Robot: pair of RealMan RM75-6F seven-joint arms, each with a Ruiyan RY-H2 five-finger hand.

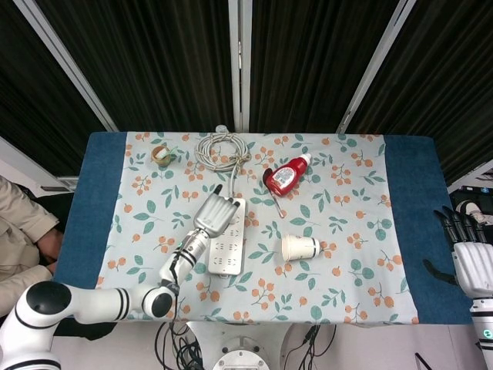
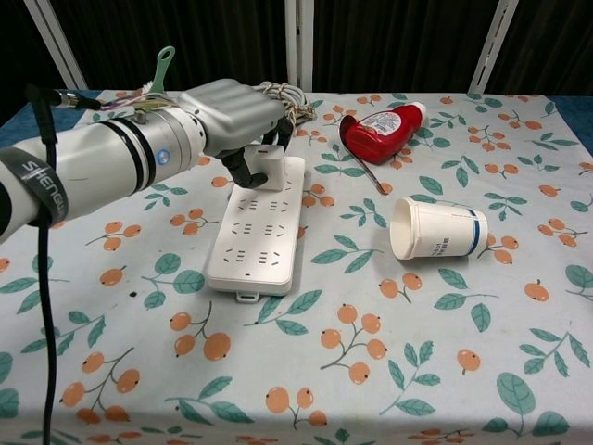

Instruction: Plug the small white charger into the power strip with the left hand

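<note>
The white power strip [image 2: 259, 232] lies lengthwise on the floral tablecloth, its cord running back to a coiled cable [image 1: 221, 149]. My left hand [image 2: 232, 116] reaches over the strip's far end and grips the small white charger [image 2: 270, 167] from above. The charger stands upright with its bottom at the strip's top face; whether its prongs are seated cannot be told. In the head view my left hand [image 1: 216, 212] covers the charger, and the strip [image 1: 229, 250] shows beside and below it. My right hand [image 1: 470, 258] hangs off the table's right edge, fingers spread, holding nothing.
A red sauce bottle [image 2: 380, 130] lies behind the strip to the right, with a thin metal utensil [image 2: 368, 174] beside it. A paper cup [image 2: 435, 229] lies on its side at the right. A small cup [image 1: 162, 156] stands at the back left. A person [image 1: 19, 231] sits at the left.
</note>
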